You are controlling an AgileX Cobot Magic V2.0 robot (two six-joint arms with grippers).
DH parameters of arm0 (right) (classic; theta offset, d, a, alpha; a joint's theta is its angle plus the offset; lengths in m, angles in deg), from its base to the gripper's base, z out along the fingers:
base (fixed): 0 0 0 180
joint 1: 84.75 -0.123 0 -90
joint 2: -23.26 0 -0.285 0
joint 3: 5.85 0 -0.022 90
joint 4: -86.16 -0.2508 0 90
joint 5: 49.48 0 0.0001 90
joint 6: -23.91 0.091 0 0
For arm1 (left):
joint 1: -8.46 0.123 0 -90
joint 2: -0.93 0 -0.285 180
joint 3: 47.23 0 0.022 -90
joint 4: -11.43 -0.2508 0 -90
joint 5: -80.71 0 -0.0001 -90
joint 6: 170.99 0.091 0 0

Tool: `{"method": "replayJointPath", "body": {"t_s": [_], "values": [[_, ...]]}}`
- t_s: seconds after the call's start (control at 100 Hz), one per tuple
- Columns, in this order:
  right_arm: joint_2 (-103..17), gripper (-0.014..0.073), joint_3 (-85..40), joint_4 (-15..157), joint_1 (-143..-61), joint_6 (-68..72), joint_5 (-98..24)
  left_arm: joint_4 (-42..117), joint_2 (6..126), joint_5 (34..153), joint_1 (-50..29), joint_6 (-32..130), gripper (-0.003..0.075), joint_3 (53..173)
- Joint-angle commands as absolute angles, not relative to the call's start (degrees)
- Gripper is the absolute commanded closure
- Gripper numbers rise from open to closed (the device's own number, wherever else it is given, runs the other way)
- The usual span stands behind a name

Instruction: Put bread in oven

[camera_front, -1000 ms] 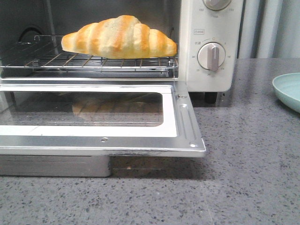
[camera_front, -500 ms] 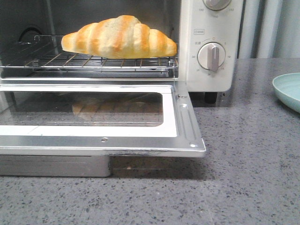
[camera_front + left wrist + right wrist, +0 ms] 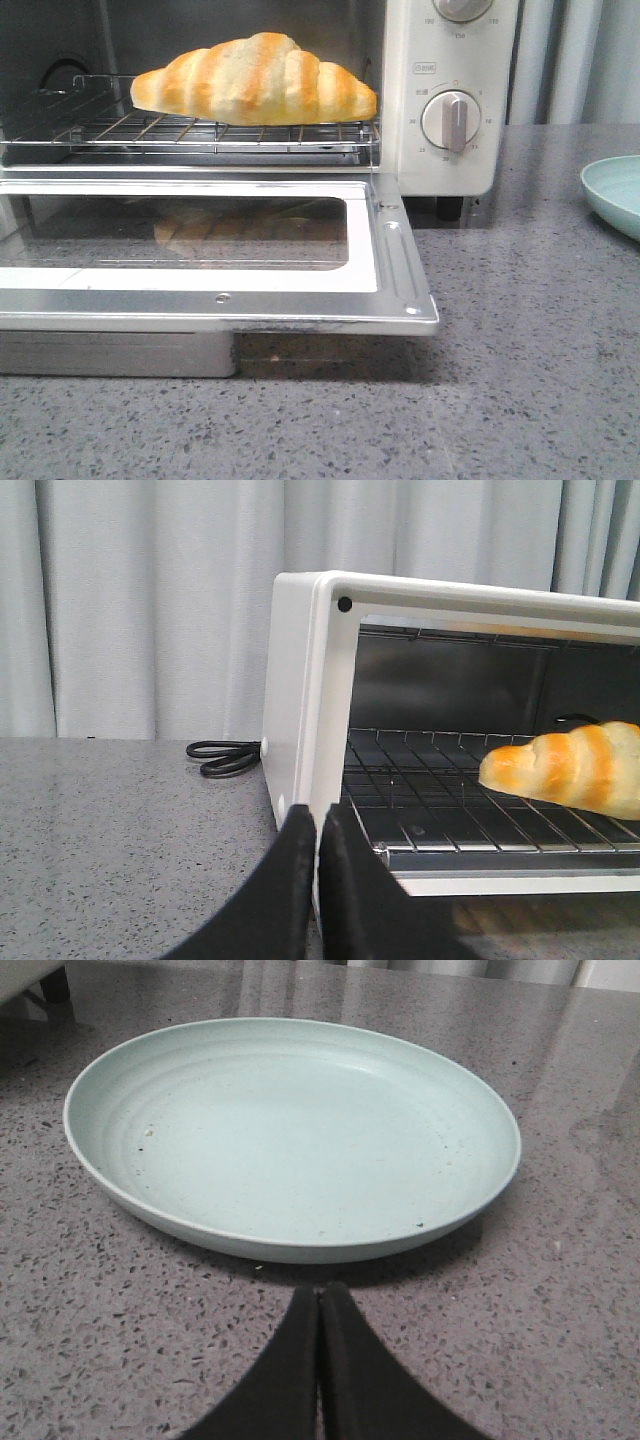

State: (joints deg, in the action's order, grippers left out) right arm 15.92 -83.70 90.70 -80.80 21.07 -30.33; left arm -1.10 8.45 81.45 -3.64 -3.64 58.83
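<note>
The bread (image 3: 254, 80) lies lengthwise on the wire rack (image 3: 190, 135) inside the oven (image 3: 440, 150), toward the rack's right side, its right tip close to the inner wall by the knobs (image 3: 451, 120). The oven door (image 3: 215, 255) hangs fully open, lying flat toward the near edge of the table (image 3: 520, 380), and a faint reflection of the bread shows in its glass. Off to the right sits a pale green plate (image 3: 290, 1135), nothing on it. The left end effector (image 3: 318, 830) hovers near the oven's left front corner, fingers pressed together and holding nothing. The right end effector (image 3: 319, 1305) sits just short of the plate, likewise closed and empty, though whether it touches the table is hard to tell.
</note>
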Motion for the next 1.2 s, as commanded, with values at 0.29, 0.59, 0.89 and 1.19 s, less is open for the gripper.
{"method": "replayJointPath", "body": {"t_s": [0.29, 0.59, 0.89, 1.19], "values": [[17.2, 0.0663, -84.4, 89.8, -80.6, 20.2, -32.2, -1.1, 7.1, 77.1, -3.6, -3.8, 0.0741, 60.4], [17.2, 0.0663, -84.4, 89.8, -80.6, 20.2, -32.2, -1.1, 7.1, 77.1, -3.6, -3.8, 0.0741, 60.4], [17.2, 0.0663, -84.4, 89.8, -80.6, 20.2, -32.2, 1.5, 7.1, 77.1, -3.6, -3.7, 0.0741, 59.5], [17.2, 0.0663, -84.4, 89.8, -80.6, 20.2, -32.2, 10.5, 6.9, 81.7, 1.2, 0.9, 0.0741, 57.1]]}}
